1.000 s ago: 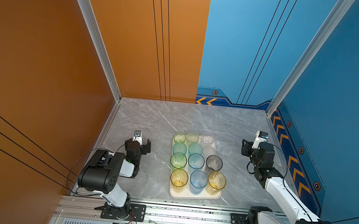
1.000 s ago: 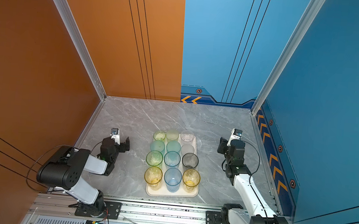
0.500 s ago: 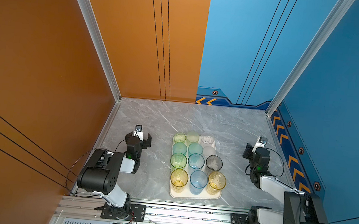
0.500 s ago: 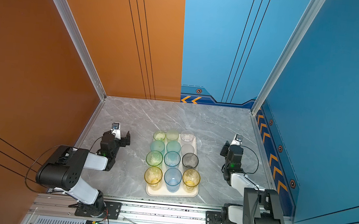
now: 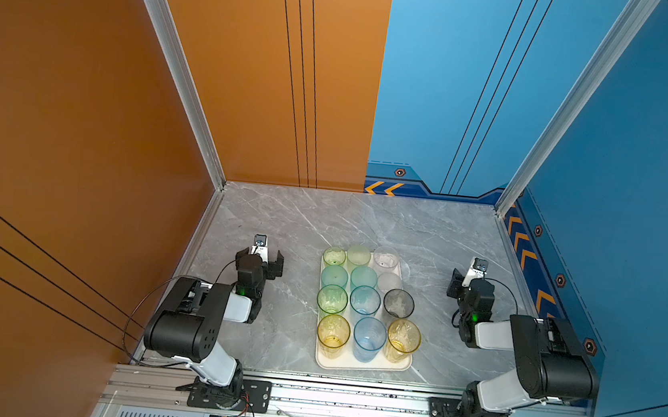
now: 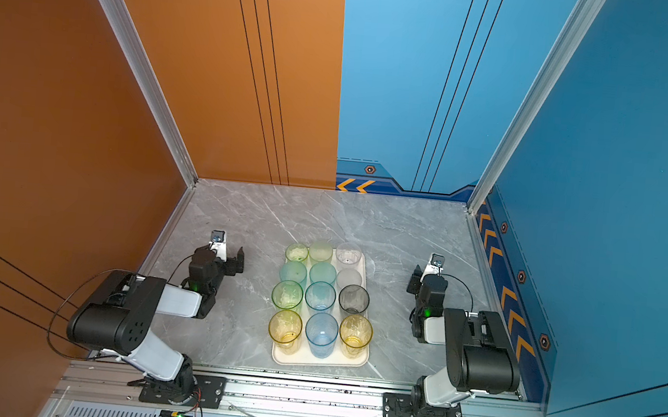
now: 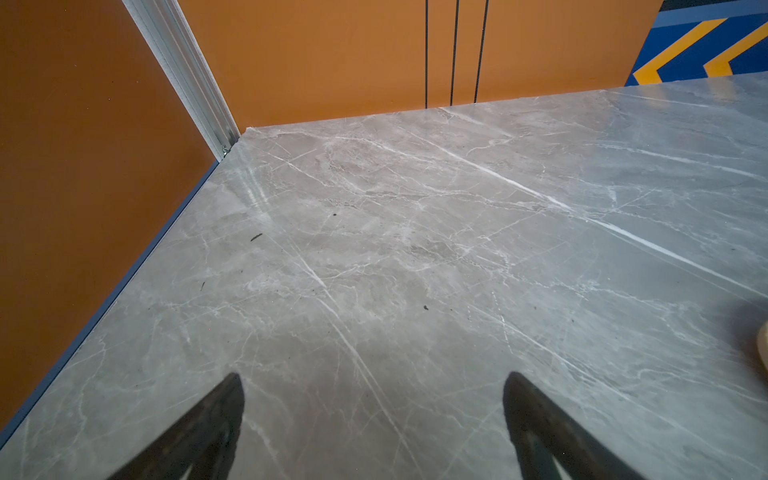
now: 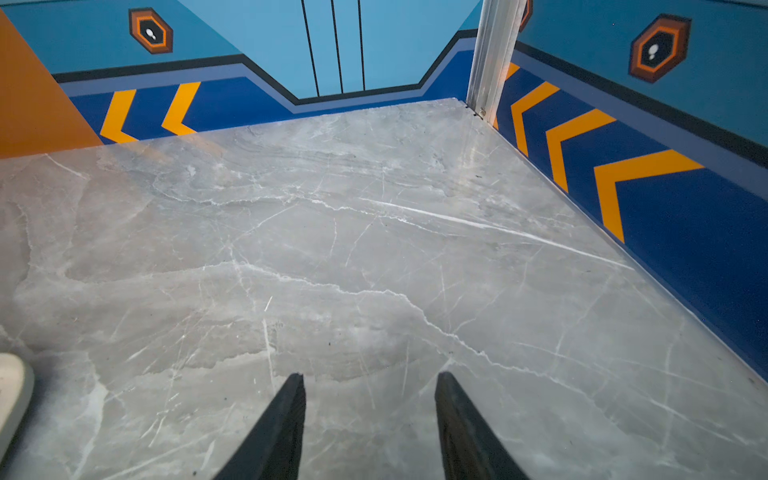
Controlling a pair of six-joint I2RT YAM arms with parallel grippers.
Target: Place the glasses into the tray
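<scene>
Counted twelve translucent glasses (image 5: 365,300), tinted green, teal, blue, yellow, amber, grey and clear, upright in rows of three on the cream tray (image 5: 363,367). Located tray on bench (image 5: 301,223) between both pincers, apart from each. Found left pincer (image 5: 260,257) spread wide, right pincer (image 8: 370,376) parted, both empty. Against a second ago, logged right arm folded back, glasses unmoved.

left arm (image 5: 184,324), right arm (image 5: 550,365) folded, jaws apart
</scene>
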